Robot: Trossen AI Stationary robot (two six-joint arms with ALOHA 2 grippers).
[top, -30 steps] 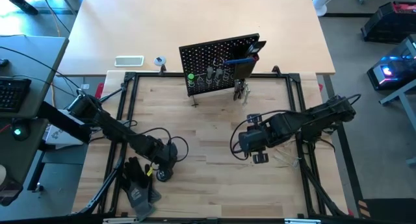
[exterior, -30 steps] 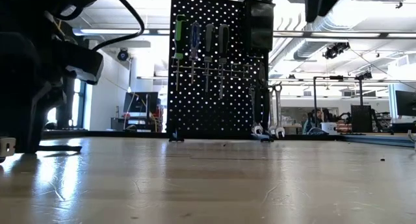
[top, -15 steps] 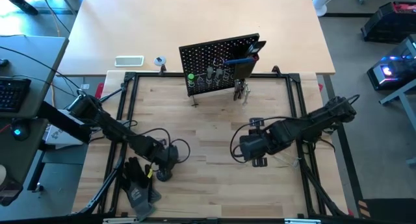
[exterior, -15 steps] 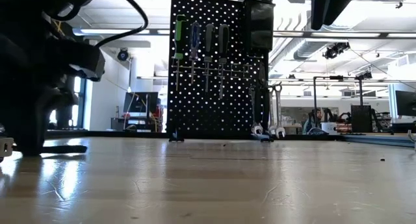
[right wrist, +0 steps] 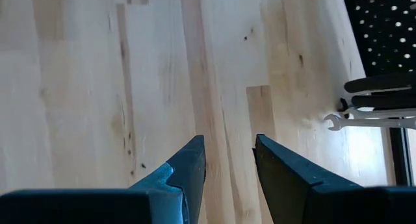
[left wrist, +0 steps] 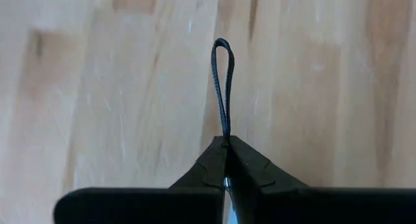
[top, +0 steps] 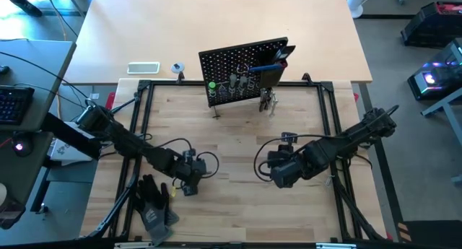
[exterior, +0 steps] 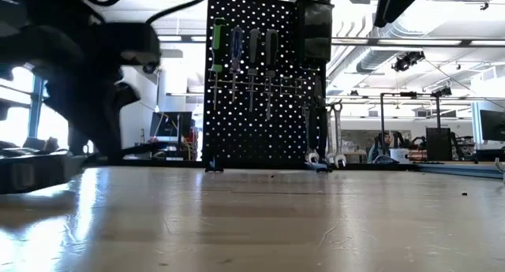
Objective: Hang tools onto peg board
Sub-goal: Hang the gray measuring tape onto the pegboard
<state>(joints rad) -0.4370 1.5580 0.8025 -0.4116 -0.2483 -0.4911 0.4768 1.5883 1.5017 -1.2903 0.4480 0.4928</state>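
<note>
Pinching cord loop [left wrist: 222, 87], left hand [left wrist: 225, 145]

I found no lettering, label, brand, number or sign that I could read anywhere, neither on the black upright perforated metal peg board [top: 244, 70] nor on the hand tools [exterior: 245, 61] hanging there.

We see black work gloves [top: 154, 203] lying on the wooden surface [top: 238, 144]. Beyond its far edge rest a white flat device [top: 143, 68] and what may be a tape roll [top: 176, 67].
</note>
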